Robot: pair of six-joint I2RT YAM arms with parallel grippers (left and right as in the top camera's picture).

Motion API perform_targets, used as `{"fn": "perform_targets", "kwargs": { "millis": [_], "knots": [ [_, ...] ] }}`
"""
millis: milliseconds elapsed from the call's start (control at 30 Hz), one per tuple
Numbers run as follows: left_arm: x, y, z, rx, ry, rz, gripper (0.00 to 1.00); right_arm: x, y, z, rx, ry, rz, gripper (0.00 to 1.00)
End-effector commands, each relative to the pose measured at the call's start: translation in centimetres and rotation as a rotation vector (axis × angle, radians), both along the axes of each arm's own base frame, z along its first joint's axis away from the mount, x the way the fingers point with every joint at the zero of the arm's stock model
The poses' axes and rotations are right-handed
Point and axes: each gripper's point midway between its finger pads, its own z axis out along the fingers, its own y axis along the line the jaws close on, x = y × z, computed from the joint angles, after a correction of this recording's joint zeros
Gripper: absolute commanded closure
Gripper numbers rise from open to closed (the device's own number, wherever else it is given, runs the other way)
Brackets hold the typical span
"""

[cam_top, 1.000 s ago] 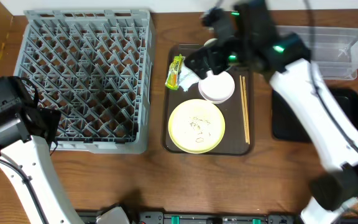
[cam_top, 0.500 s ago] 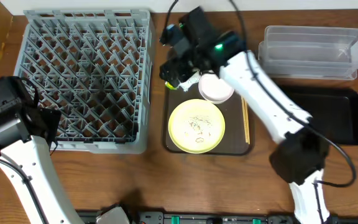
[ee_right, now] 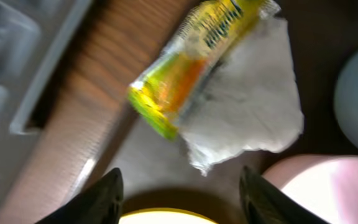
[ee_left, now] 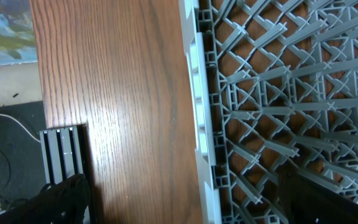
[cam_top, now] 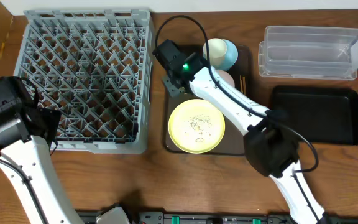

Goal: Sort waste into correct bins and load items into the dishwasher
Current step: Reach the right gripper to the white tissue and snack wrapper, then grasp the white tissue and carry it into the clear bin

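Nothing looks sorted yet: the rack (cam_top: 86, 81) at upper left is empty, the plate (cam_top: 196, 126) waits at centre, and the napkin (ee_right: 247, 118) and wrapper (ee_right: 191, 62) lie just ahead of the right gripper (ee_right: 179, 196), fingers apart, holding nothing. The left gripper (ee_left: 185, 190) is spread too.

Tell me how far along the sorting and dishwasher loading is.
Nothing looks done: the dish rack, clear tub and black tray hold nothing. In hand: the right gripper hangs open over the wrapper and napkin. Left: both, plus plate and blue bowl on the brown tray.
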Motion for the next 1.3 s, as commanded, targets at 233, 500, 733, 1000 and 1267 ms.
{"fn": "perform_targets", "kwargs": {
  "millis": [233,500,733,1000,1267],
  "knots": [
    [-0.2,0.2,0.5,0.013,-0.009,0.012,0.02,0.6,-1.6,-3.6,-0.132,-0.01,-0.026,0.41],
    [-0.2,0.2,0.5,0.013,-0.009,0.012,0.02,1.7,-2.4,-5.0,-0.169,-0.034,-0.052,0.38],
    [-0.2,0.2,0.5,0.013,-0.009,0.012,0.02,1.9,-2.8,-6.0,-0.18,-0.022,-0.059,0.47],
    [-0.2,0.2,0.5,0.013,-0.009,0.012,0.02,2.7,-2.7,-4.3,-0.17,-0.076,-0.077,0.89],
    [-0.2,0.2,0.5,0.014,-0.008,0.013,0.02,3.6,-2.5,1.3,-0.086,-0.162,-0.132,0.99]
  ]
}}
